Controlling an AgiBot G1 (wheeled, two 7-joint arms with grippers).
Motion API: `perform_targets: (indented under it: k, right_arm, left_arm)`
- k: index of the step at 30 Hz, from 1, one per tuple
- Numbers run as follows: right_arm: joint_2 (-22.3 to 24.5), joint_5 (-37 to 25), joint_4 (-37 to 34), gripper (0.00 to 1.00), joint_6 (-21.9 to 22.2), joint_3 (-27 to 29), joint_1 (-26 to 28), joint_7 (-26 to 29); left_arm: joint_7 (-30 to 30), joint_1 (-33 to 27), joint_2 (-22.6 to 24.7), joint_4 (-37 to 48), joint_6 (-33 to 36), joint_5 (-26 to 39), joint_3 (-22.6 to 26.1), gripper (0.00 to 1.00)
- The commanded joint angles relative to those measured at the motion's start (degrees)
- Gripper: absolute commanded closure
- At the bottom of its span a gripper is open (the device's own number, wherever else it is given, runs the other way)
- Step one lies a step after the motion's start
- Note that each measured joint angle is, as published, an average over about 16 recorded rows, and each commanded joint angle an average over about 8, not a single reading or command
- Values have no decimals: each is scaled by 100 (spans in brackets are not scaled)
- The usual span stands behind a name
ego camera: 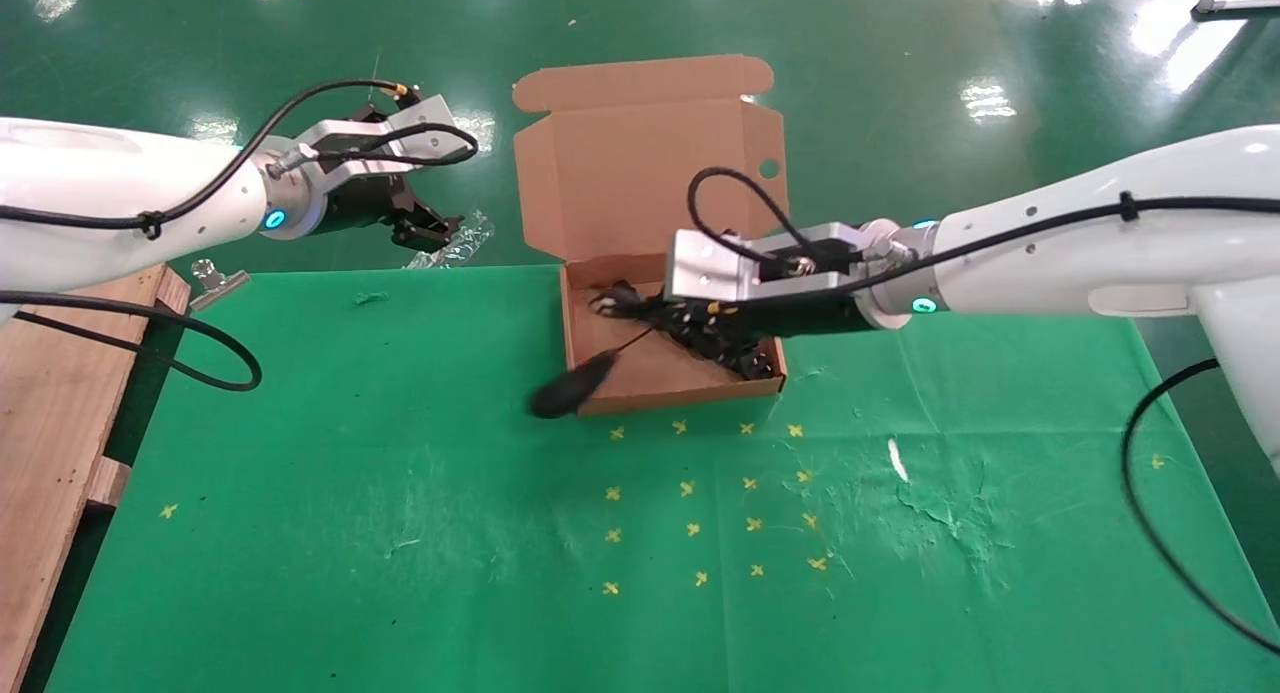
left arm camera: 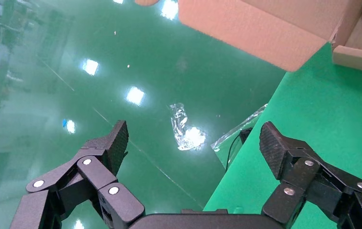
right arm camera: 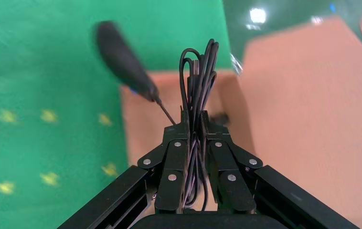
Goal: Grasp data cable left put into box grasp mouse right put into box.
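My right gripper (ego camera: 640, 311) (right arm camera: 196, 117) hangs over the open box (ego camera: 680, 400) (right arm camera: 289, 119), shut on the coiled thin wire (right arm camera: 200, 71) of the mouse. The black mouse (ego camera: 568, 388) (right arm camera: 122, 57) dangles from that wire, blurred, at the box's front left corner and partly outside the wall. Under the right gripper, inside the box, lies the black data cable (ego camera: 735, 355). The box lid (ego camera: 640, 163) stands open behind. My left gripper (ego camera: 430, 228) (left arm camera: 193, 138) is open and holds nothing, out past the table's far edge, left of the box.
A wooden pallet (ego camera: 50, 423) borders the green cloth on the left, with a metal clip (ego camera: 215, 278) by it. A clear plastic bag (ego camera: 455, 245) (left arm camera: 184, 126) lies at the far table edge. Small yellow crosses (ego camera: 690, 488) mark the cloth before the box.
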Motion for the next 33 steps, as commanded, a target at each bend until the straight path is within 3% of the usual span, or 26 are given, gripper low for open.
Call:
perform_targets:
  k: [1, 7, 8, 15, 16, 33]
  right_arm:
    - [-105, -28, -404, 100, 145, 17, 92, -200]
    - [-220, 231, -1298, 100, 164, 140, 90, -1020]
    - [-236, 255, -1442, 95, 192, 154, 77, -1134]
    - [-318, 348, -2166, 8, 468, 234, 47, -1565]
    - [-323, 354, -2205, 0, 487, 239, 48, -1579]
    - [-270, 369, -1986, 0, 389, 237, 25, -1477]
  left_arm:
    - [-9, 1, -2, -6, 1, 7, 1, 0]
    - [-28, 3, -5, -19, 3, 22, 3, 0]
    - [-30, 3, -6, -21, 3, 23, 3, 0]
    - [-41, 0, -17, -22, 1, 26, 1, 0]
    - [-42, -1, -19, -22, 1, 26, 0, 0]
    - [-41, 4, -13, -24, 4, 27, 2, 0]
